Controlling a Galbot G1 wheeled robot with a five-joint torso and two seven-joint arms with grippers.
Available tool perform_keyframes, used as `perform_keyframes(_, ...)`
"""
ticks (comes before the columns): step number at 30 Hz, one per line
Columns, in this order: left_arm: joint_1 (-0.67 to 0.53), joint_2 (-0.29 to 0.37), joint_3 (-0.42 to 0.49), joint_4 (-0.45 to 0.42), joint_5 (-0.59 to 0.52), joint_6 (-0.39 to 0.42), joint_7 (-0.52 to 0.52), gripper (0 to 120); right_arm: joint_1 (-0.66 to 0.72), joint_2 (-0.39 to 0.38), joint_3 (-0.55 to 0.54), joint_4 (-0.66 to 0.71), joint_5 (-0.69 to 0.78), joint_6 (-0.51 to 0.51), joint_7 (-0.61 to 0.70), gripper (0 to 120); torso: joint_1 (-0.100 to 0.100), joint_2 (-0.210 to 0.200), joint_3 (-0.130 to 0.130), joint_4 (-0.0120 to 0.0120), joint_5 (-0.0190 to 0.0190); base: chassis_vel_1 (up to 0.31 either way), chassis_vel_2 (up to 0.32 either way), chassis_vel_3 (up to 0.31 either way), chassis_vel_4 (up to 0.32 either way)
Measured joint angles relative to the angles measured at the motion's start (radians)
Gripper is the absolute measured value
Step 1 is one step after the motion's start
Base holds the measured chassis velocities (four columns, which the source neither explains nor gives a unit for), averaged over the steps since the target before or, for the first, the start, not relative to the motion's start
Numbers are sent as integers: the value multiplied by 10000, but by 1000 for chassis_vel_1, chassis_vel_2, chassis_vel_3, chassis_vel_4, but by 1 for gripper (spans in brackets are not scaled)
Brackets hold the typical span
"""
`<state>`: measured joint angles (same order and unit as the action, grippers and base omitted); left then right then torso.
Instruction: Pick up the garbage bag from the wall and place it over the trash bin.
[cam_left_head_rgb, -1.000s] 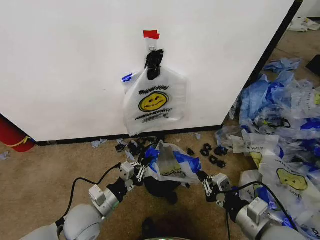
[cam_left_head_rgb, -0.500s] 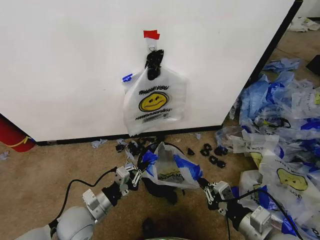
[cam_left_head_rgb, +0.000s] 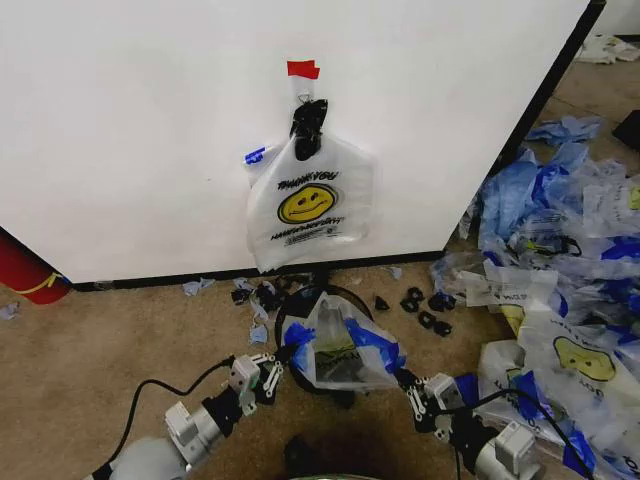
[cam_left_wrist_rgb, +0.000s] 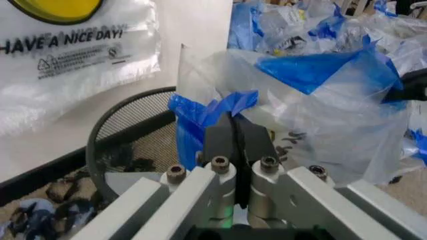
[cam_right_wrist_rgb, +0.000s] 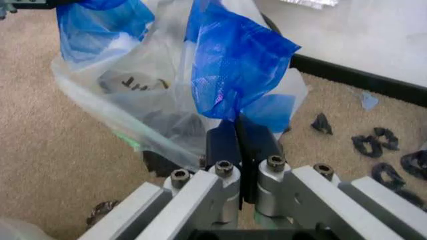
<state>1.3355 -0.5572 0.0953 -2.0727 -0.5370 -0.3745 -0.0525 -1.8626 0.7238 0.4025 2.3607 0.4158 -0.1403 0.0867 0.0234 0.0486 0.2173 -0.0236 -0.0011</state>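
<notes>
Head cam looked fwd and down from above both arms, taking in wall and floor. Each of the 2 wrist cams sat just behind its gripper, left gripper (cam_left_wrist_rgb: 233, 131) and right gripper (cam_right_wrist_rgb: 238, 136), facing along the fingers, v. close. All 3 shared the garbage bag (cam_left_head_rgb: 340, 345).

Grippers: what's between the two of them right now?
In the head view, the garbage bag spans from the left gripper to the right gripper, both shut on its blue-taped edges, over the trash bin.

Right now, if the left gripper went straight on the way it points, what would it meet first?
Probably the garbage bag itself: the left gripper has its jaws shut on the bag's blue-taped edge. Beyond that lies the trash bin, then the wall; the depth is unclear.
</notes>
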Motion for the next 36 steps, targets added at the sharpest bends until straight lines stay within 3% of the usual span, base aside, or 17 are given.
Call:
perform_keyframes(22, -100, -79, 333, 554, 379, -153, -125, 0, -128, 333, -368, -194, -214, -127, 296, 0, 0, -3, 1, 0, 0, 0, 0, 0, 0)
perform_keyframes(36, -460, 83, 519, 520, 415, 186, -624, 0, -49, 308, -345, -215, -150, -156, 403, 0, 0, -3, 1, 0, 0, 0, 0, 0, 0)
